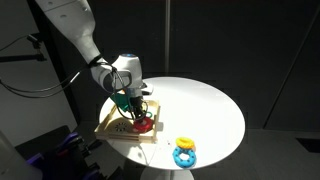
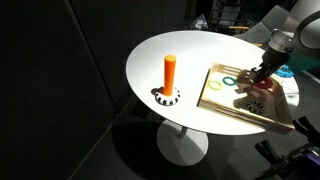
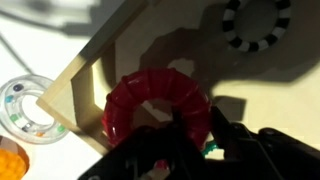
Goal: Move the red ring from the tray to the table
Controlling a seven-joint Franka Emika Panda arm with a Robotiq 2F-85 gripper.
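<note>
The red ring [image 3: 150, 100] is between my gripper's [image 3: 195, 125] two dark fingers. One finger is in its hole and the other is outside its wall, shut on it. In both exterior views the gripper [image 1: 136, 117] [image 2: 262, 80] hangs over the light wooden tray [image 1: 108, 124] [image 2: 225, 103] with the red ring [image 1: 144, 125] [image 2: 262, 90] at its tips, near the tray's edge. I cannot tell whether the ring is clear of the tray floor. The tray stands on the round white table [image 1: 205, 105] [image 2: 165, 55].
A blue ring and a yellow ring lie on the table beside the tray; only the yellow one shows in the wrist view [image 3: 28, 105]. A thin green ring [image 2: 230, 82] and a black-and-white striped ring [image 3: 255, 22] are in the tray. An orange peg [image 2: 170, 72] stands on a striped base.
</note>
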